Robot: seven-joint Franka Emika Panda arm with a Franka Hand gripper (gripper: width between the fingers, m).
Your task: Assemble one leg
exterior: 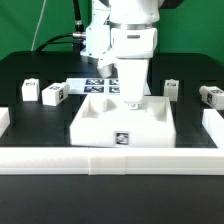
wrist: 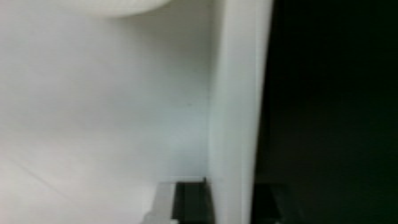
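Pincer (exterior: pixel 131 99) sits low in large white plastic tray-like part (exterior: pixel 98 126), far side. Grip state: nearly shut. Small white tagged blocky leg (exterior: pixel 52 94) lies to exterior view's left of tray.

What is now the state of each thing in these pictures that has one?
gripper: down at the tray-like part, nearly shut.
tray-like part: lying flat, open side up, no leg attached.
legs at the exterior view's left: loose, apart from the tray-like part.
legs at the exterior view's right: loose, untouched.
marker board: flat, partly hidden by the arm.
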